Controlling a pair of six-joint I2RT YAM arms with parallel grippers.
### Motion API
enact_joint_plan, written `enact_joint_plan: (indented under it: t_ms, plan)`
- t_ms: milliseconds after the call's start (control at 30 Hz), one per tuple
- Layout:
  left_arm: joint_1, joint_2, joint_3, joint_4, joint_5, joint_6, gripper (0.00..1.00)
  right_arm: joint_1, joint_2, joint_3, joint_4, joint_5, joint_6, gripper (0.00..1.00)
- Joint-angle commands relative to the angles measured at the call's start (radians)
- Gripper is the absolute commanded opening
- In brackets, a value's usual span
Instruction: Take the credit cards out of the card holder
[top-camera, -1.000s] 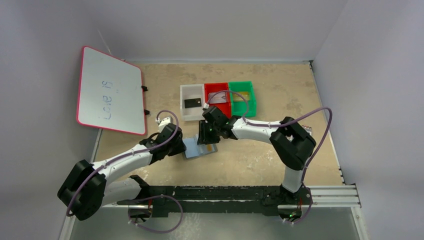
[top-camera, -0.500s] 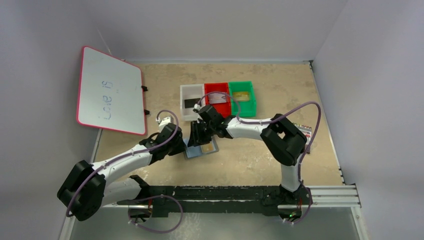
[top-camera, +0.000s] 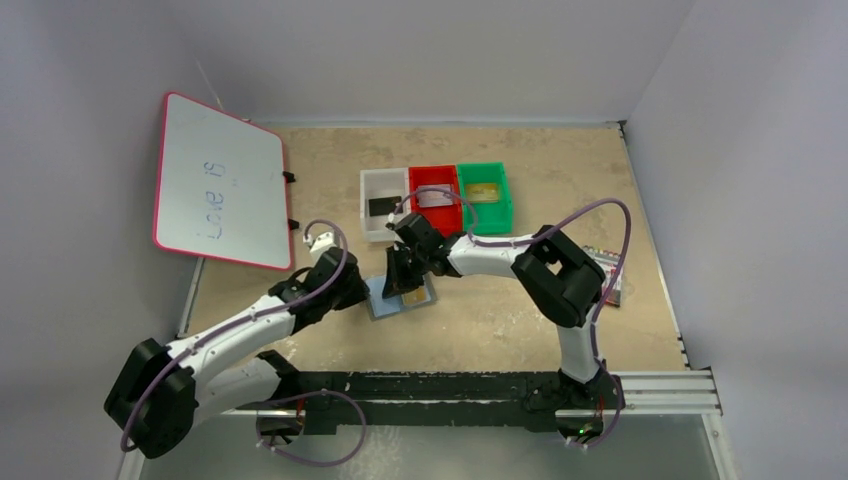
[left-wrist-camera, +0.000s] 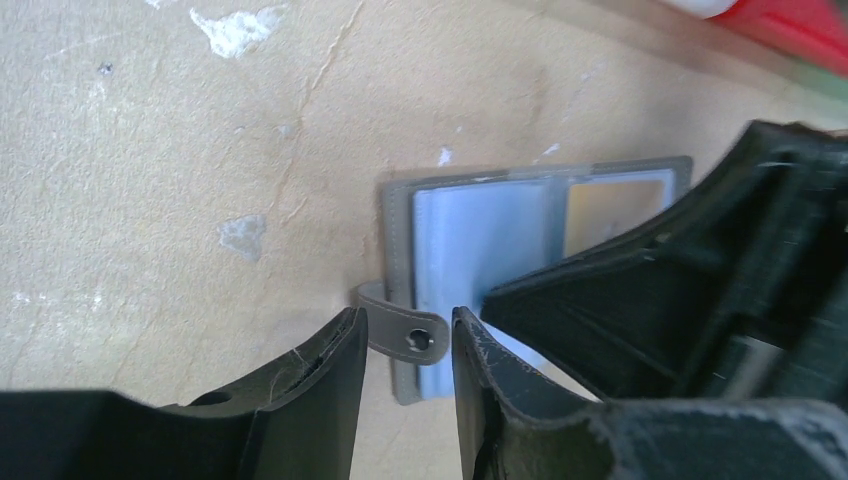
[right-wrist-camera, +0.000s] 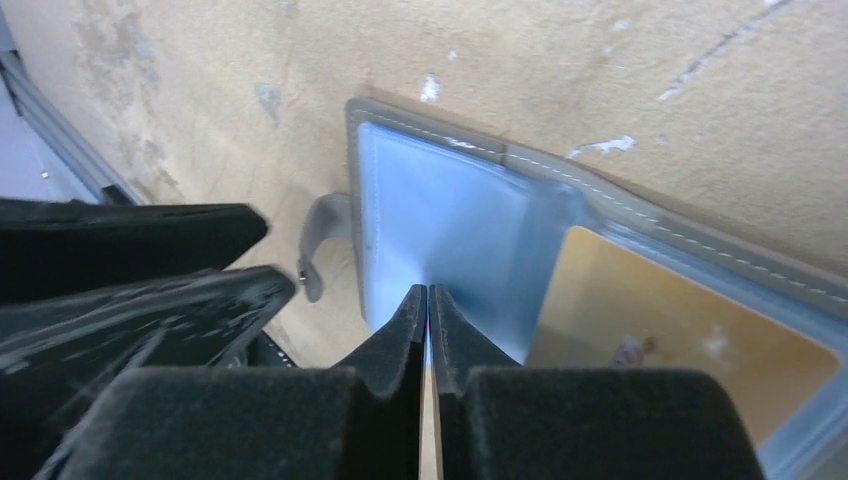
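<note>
While my right end effector (right-wrist-camera: 428, 295) is closed on the card holder (right-wrist-camera: 700, 240) lying open on the bench (top-camera: 500, 310) and my left end effector (left-wrist-camera: 407, 318) merely straddles its strap (left-wrist-camera: 395, 338), open, a pull could drag it along.

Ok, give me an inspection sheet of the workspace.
Surface: tan table, white scuffs.
Job's things: card holder open flat, gold card in one pocket; black card in white tray, silvery card in red tray, yellowish card in green tray.
Clutter: whiteboard, marker pack.
Grippers: left gripper straddles the holder's strap, grip unclear; right gripper shut, tips on the bluish pocket.
Cables: purple cables in loose loops.
Surroundings: pale walls, rail at near edge.
</note>
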Motion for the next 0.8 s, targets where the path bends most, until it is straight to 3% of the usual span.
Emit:
enact_joint_plan:
  t_ms: [0,400,767]
  plan:
    - [0.001,-0.077,0.048,0.046,0.004,-0.024,0.37,0.003,-0.002,0.003,-0.048,0.073,0.003,0.03]
    - [0.002,0.049,0.005,0.390,0.247,-0.148,0.35,0.002,-0.059,-0.078,-0.020,0.145,0.067,0.00]
    - [0.001,0.172,-0.074,0.425,0.152,-0.279,0.23,0.000,-0.155,-0.141,0.015,0.193,0.085,0.00]
